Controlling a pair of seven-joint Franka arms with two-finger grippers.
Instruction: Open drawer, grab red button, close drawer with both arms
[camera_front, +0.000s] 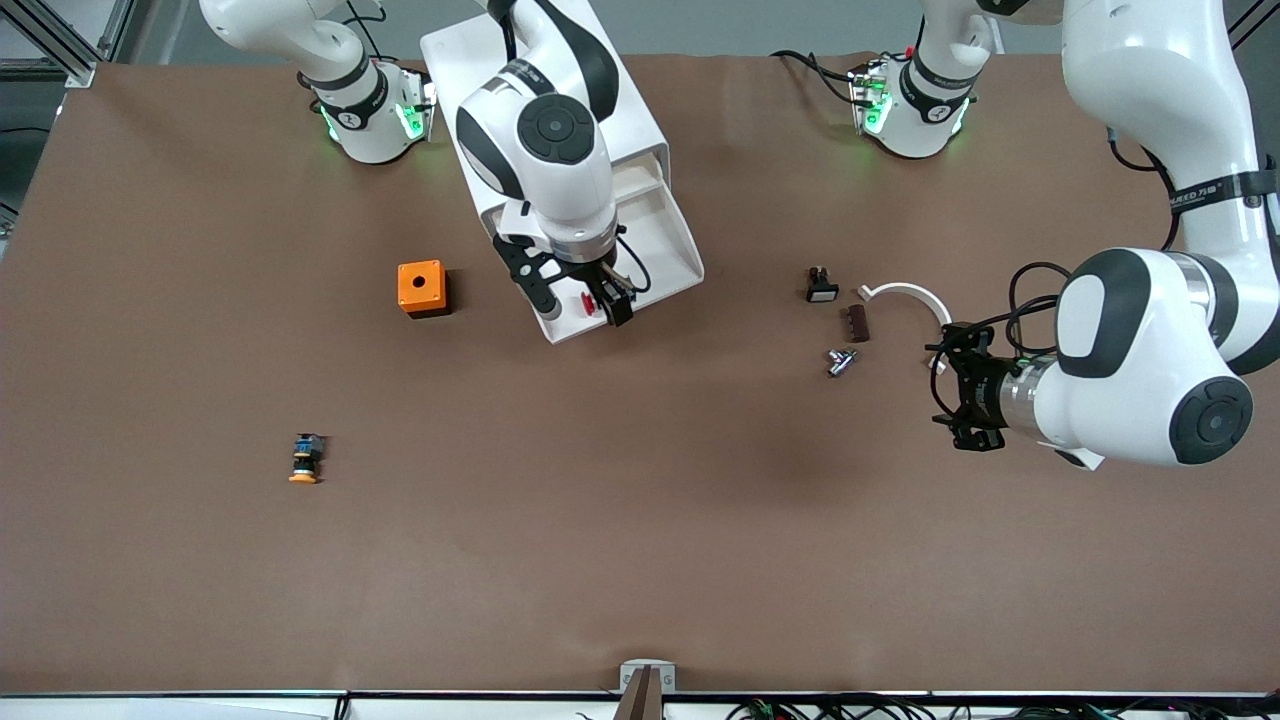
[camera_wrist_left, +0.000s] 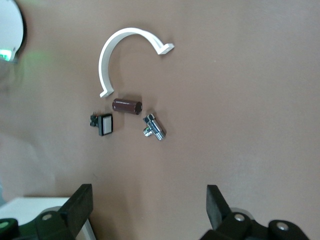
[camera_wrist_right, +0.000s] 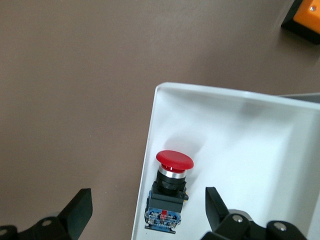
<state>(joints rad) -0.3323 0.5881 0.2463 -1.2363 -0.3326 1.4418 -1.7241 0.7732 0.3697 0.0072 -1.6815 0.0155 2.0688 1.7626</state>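
Observation:
The drawer (camera_front: 672, 240) stands pulled out of the white cabinet (camera_front: 640, 110) toward the front camera. The button (camera_front: 588, 303), red cap and black-and-blue body, lies on its side in the drawer's front corner. My right gripper (camera_front: 582, 300) hangs open just over it, one finger over the table outside the drawer wall and one over the drawer floor. In the right wrist view the button (camera_wrist_right: 169, 192) lies between the open fingers of the right gripper (camera_wrist_right: 148, 200), against the drawer's wall (camera_wrist_right: 150, 145). My left gripper (camera_front: 950, 388) is open and empty over bare table toward the left arm's end.
An orange box with a hole (camera_front: 421, 287) stands beside the drawer. A yellow-orange-capped button (camera_front: 304, 459) lies nearer the front camera. A white arc (camera_front: 908, 293), brown cylinder (camera_front: 857, 322), metal fitting (camera_front: 841, 361) and small black switch (camera_front: 821, 285) lie near the left gripper (camera_wrist_left: 150, 195).

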